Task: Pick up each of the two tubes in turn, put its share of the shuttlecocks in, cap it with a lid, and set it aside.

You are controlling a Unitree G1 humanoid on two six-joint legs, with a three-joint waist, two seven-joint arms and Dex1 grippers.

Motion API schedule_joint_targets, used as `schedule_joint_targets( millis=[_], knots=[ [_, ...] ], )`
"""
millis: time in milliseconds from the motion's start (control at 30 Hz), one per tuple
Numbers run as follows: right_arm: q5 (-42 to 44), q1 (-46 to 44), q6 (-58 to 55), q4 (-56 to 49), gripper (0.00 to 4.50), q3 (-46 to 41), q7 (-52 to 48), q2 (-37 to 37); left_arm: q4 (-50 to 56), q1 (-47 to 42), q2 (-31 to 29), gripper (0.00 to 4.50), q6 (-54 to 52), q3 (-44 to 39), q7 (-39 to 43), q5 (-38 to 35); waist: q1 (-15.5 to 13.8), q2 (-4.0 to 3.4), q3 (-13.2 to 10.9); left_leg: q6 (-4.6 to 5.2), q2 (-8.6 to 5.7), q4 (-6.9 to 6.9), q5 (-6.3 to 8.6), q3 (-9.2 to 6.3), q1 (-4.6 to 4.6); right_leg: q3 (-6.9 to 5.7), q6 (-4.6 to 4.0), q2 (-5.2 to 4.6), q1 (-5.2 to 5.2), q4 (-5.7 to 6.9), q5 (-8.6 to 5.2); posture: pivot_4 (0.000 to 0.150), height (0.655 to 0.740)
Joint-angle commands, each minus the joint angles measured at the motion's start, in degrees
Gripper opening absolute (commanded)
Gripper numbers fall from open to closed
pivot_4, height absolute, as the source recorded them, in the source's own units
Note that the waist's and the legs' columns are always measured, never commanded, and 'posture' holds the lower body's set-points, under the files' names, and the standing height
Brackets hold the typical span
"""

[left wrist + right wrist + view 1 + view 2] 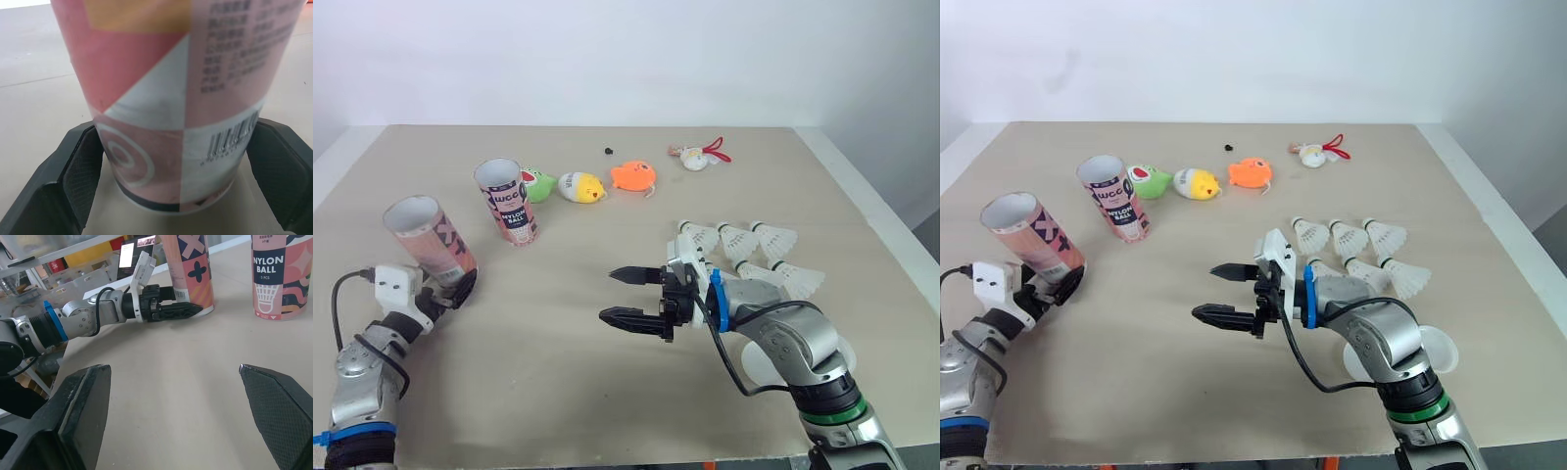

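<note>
left hand (pixel 458 287): i see it clamped on the base of the pink tube (pixel 426 235), one finger on each side.
pink tube: tilted, open mouth up and leaning back toward that hand, at the left of the bench (pixel 558 392).
right hand (pixel 608 295): fingers spread wide with nothing between them, over mid-bench.
second tube (pixel 509 204): upright farther back (well apart from both hands).
shuttlecocks (pixel 744 247): clustered beside my right wrist.

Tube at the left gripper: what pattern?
The pink cardboard tube bears pink-and-white geometric panels, a spiral and barcode; best in left wrist view.
</note>
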State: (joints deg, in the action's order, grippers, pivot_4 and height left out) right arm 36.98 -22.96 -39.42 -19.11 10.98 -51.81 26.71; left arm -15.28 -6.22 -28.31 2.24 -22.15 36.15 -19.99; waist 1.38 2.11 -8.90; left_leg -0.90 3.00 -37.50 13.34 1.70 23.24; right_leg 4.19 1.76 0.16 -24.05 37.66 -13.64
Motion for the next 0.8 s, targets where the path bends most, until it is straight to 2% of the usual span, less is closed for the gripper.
schedule_joint_targets(
  millis=[33, 133, 267, 333, 600, 667, 800],
  knots=[
    [1.1, -0.3, 0.3, -2.9, 4.5, -1.7, 0.5, -0.1, 0.8, -1.7, -0.3, 4.36, 0.9, 0.8, -0.5, 0.4, 0.0, 0.0, 0.0, 0.0, 0.0, 0.0, 0.0, -0.01, 0.0, 0.0, -0.01, 0.0, 0.0, 0.0, 0.0, 0.15, 0.74],
    [1.2, -0.4, 0.4, -2.9, 4.5, -1.7, 0.8, -0.2, 1.5, -2.2, 0.1, 4.36, 0.6, 1.2, -0.9, 0.2, 0.0, 0.0, 0.0, 0.0, -0.03, 0.0, 0.0, -0.02, 0.02, 0.01, 0.0, -0.01, 0.0, 0.0, -0.01, 0.15, 0.74],
    [1.2, -0.5, 0.4, -3.0, 4.5, -1.7, 1.0, -0.3, 1.8, -2.5, 0.4, 3.17, 0.3, 1.2, -1.8, -0.4, 0.0, 0.0, 0.0, 0.0, -0.01, 0.0, 0.0, -0.02, 0.01, 0.01, 0.0, 0.0, -0.02, 0.02, 0.0, 0.15, 0.74],
    [1.3, -0.5, 0.3, -3.0, 4.5, -1.8, 1.0, -0.3, 1.9, -2.4, 0.3, 2.8, 0.7, 1.2, -2.4, 0.0, 0.0, 0.0, 0.0, 0.0, -0.01, 0.0, 0.0, -0.03, 0.01, 0.01, -0.02, 0.01, -0.02, 0.06, -0.01, 0.15, 0.74],
    [1.3, -0.2, 0.3, -3.0, 4.5, -1.9, 0.8, 0.1, 5.1, -0.6, 0.5, 2.8, -0.4, 0.3, -3.2, -1.8, 0.0, 0.0, 0.0, 0.0, -0.02, -0.02, 0.0, -0.02, 0.0, 0.01, -0.03, 0.0, -0.05, 0.16, -0.05, 0.15, 0.74],
    [1.3, 0.1, 0.2, -3.2, 4.5, -2.1, 0.9, 0.4, 7.6, 0.7, -0.2, 2.8, -1.5, -0.4, -1.6, -3.9, 0.0, 0.0, 0.0, 0.0, -0.03, -0.02, 0.0, -0.03, 0.01, 0.02, -0.05, 0.0, -0.06, 0.21, -0.06, 0.15, 0.74],
    [4.2, 2.0, -1.0, -6.2, 4.5, -4.9, 0.0, 2.8, 12.6, 3.8, -5.7, 2.8, -4.2, 1.1, 5.8, -4.9, 0.0, 0.02, 0.0, -0.01, -0.06, -0.01, 0.0, -0.06, 0.06, 0.03, -0.14, -0.02, -0.12, 0.29, -0.11, 0.15, 0.74]
  ],
)
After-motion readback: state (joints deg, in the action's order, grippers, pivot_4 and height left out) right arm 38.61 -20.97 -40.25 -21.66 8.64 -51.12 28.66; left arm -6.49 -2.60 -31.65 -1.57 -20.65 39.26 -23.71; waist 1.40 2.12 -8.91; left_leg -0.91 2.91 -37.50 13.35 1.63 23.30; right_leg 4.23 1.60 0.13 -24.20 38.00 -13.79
